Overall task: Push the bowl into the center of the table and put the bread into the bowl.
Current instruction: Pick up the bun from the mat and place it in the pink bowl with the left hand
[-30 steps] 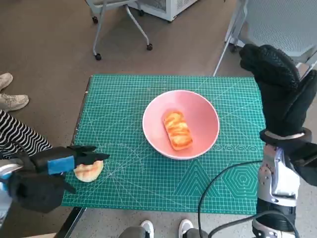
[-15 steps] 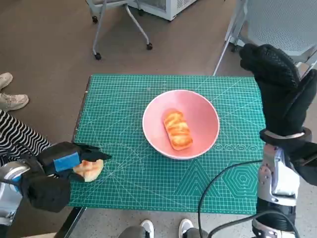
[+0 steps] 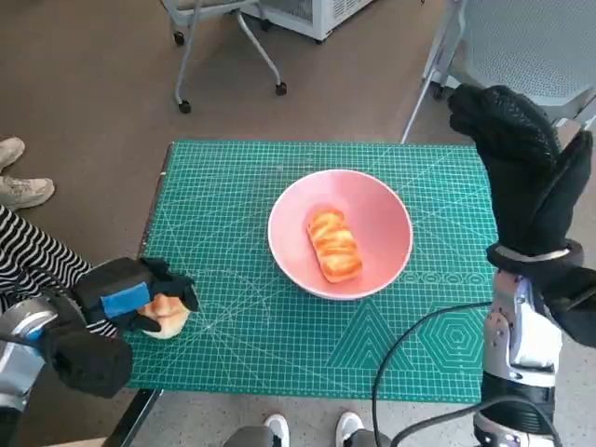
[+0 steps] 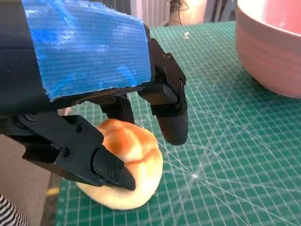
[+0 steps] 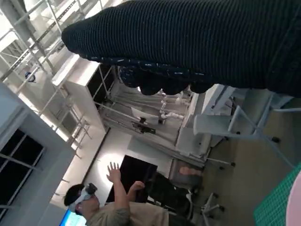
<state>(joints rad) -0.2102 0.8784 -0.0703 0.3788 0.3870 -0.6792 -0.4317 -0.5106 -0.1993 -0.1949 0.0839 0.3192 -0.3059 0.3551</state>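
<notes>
At the near left corner of the green mat (image 3: 242, 307), the left hand (image 3: 130, 296) has its black fingers (image 4: 169, 117) curled over and around a small round bread roll (image 4: 129, 169) that rests on the mat. Farther in, at the middle of the table, the pink bowl (image 3: 382, 223) holds a glazed bread loaf (image 3: 333, 244). The gloved right hand (image 3: 521, 158) is raised beyond the mat's far right edge, fingers curled in on nothing.
</notes>
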